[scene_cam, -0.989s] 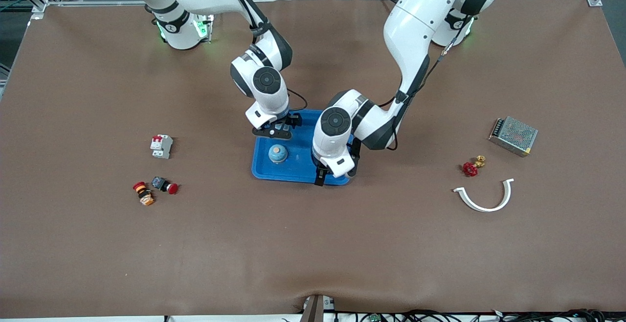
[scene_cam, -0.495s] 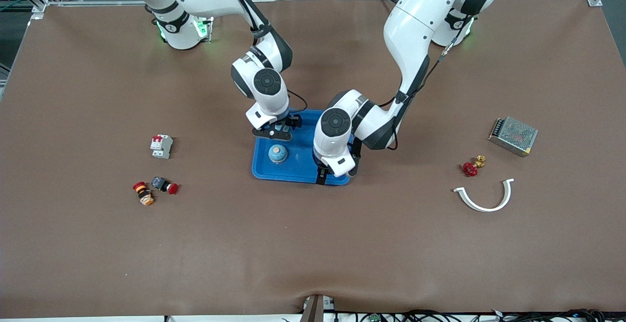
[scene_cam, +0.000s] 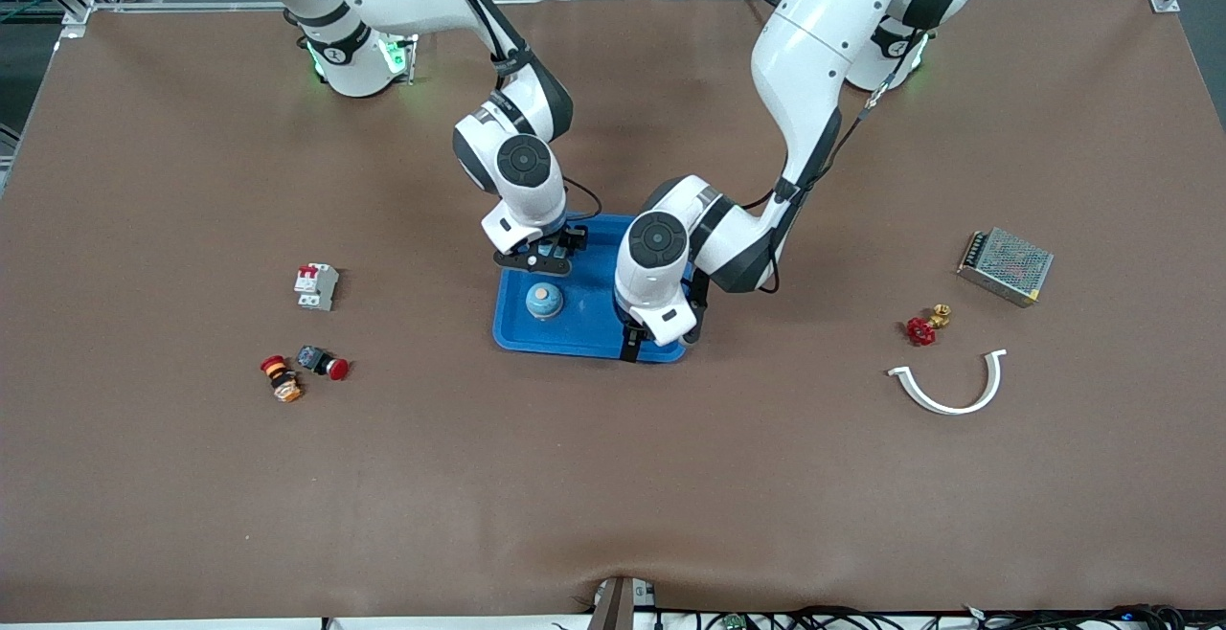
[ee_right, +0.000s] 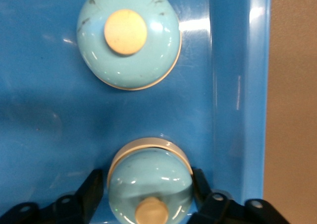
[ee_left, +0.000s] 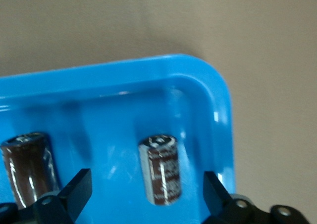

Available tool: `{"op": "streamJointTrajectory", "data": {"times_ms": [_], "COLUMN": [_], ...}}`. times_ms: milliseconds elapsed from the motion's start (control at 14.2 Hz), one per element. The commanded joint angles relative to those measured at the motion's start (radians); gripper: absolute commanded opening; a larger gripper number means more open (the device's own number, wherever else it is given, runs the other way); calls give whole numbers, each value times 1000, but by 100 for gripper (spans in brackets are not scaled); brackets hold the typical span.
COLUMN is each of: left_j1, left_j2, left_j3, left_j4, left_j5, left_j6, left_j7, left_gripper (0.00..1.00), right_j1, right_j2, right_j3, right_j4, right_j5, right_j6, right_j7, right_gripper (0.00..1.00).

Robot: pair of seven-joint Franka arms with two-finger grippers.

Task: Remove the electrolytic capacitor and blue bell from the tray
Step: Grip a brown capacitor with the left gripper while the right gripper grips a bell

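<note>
two arms are both down over the blue tray at mid tabletop. starting at the right arm's end, i see a white circuit breaker, and nearer the front camera an orange-and-red push button beside a red-capped button. the right claw is low in the tray, its fingers closing around both sides of a tilted bell, not yet pinching it. an upright bell sits just beside it in the tray. the left claw hangs spread wide at a tray corner, straddling a lying capacitor without touching it; a second capacitor lies by one finger. toward the left arm's end are a red valve, a white curved clip and a metal power supply.
</note>
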State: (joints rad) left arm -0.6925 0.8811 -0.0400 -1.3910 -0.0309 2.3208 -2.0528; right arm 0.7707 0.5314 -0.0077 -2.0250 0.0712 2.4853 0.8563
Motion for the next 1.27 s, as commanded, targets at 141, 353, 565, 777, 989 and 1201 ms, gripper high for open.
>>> {"op": "streamJointTrajectory", "data": {"times_ms": [141,353,565,777,989,1201], "left_j1": [-10,-10,-12,-13,-27,-27], "left_j2": [-40,-40,-40,-42,-44,-44], "left_j3": [12,11,12,12,14,14], "left_j4": [-71,-69,-65,-57,-56,-55], "left_j5": [25,25,23,25,23,26], "left_j6": [-5,-5,-5,-5,-6,-6], "left_j7": [-32,-26,-29,-30,-32,-29], "left_gripper": [100,100,100,99,65,2], "right_j1": [13,13,7,-4,-66,-167], "right_j2": [-1,-7,-54,-132,-214,-304], "right_j3": [-9,-8,-8,-12,-12,-12], "right_j4": [2,6,18,19,15,14], "right_j5": [-21,-21,-21,-21,-21,-21], "right_j6": [4,-12,-93,-179,-261,-362], "right_j7": [32,30,14,-66,-191,-394], "right_gripper": [46,46,46,47,47,47]}}
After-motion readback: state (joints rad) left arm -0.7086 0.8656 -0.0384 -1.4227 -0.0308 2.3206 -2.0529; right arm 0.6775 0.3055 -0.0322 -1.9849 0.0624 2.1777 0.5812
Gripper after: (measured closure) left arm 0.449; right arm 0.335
